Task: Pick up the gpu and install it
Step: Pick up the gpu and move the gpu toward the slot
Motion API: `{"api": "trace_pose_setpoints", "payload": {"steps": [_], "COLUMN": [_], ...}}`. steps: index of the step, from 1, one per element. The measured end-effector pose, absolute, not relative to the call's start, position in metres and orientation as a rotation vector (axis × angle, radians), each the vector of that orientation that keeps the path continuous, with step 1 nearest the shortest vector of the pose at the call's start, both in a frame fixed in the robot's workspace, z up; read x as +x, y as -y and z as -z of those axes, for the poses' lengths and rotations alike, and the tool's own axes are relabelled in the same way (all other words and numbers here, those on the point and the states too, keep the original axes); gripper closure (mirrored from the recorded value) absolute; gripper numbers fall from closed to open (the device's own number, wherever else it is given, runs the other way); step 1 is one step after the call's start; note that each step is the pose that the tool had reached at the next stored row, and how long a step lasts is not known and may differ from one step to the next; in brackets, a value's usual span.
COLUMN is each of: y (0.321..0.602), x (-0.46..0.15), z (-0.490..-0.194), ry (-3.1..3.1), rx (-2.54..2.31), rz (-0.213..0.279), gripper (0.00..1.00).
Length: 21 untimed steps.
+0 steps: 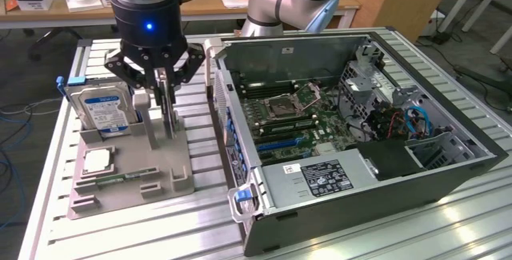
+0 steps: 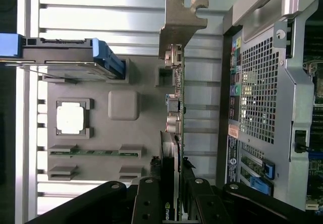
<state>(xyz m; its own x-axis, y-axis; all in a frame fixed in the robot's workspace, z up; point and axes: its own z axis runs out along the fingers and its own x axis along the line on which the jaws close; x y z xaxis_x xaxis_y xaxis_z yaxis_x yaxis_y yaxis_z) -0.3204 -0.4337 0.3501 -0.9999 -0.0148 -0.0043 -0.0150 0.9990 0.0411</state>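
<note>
Tool (image 1: 165, 119) hangs over the grey holder (image 1: 128, 195) on the bench (image 1: 160, 236). Its fingers (image 1: 157, 101) are part-way in and pressed against both faces of the gpu (image 2: 175, 108), as far as I can read it. The card stands on edge in the holder's slot, toward the holder's three o'clock side in the exterior view.

Room is tight. Reading the exterior view as a dial centred on the tool, the open computer case (image 1: 448, 170) starts just beside the holder at three o'clock, with its wall edge close to the card. The hard drive (image 1: 100, 107) stands upright at nine to ten o'clock, near the tool's outer links but apart from them. Toward seven o'clock the holder carries a square processor chip (image 1: 96, 161) and a narrow memory stick (image 1: 120, 178), both lying low. Bare bench runs on at six o'clock.

From the exterior view I get the case interior: the motherboard (image 1: 296, 116) lies flat on its floor and the power supply (image 1: 320, 176) sits at the near edge.

From the wrist view I get the card edge-on, its silver bracket (image 2: 179, 27) at the end away from the tool (image 2: 172, 188). A strip of holder and bench separates the card from the case's perforated rear panel (image 2: 257, 93). It also shows the hard drive (image 2: 65, 57) clear of the card.
</note>
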Motion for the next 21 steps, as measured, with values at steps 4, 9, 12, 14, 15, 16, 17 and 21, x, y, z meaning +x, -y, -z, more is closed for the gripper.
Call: {"api": "trace_pose_setpoints", "payload": {"steps": [4, 9, 12, 14, 15, 16, 17, 21], "y": [0.434, 0.434, 0.434, 0.434, 0.434, 0.434, 0.434, 0.434], "x": [-0.320, -0.320, -0.320, -0.320, -0.320, -0.320, -0.320, -0.320], "z": [-0.352, -0.353, -0.355, -0.356, -0.357, -0.357, -0.363, -0.370], "ry": [-3.137, -3.137, -3.137, -3.137, -3.137, -3.137, -3.137, -3.137], "rx": [-0.024, -0.024, -0.025, -0.025, -0.025, -0.025, -0.026, -0.028], "rz": [-0.065, -0.065, -0.064, -0.065, -0.065, -0.065, -0.064, -0.065], "gripper": [0.74, 0.74, 0.74, 0.74, 0.74, 0.74, 0.74, 0.74]}}
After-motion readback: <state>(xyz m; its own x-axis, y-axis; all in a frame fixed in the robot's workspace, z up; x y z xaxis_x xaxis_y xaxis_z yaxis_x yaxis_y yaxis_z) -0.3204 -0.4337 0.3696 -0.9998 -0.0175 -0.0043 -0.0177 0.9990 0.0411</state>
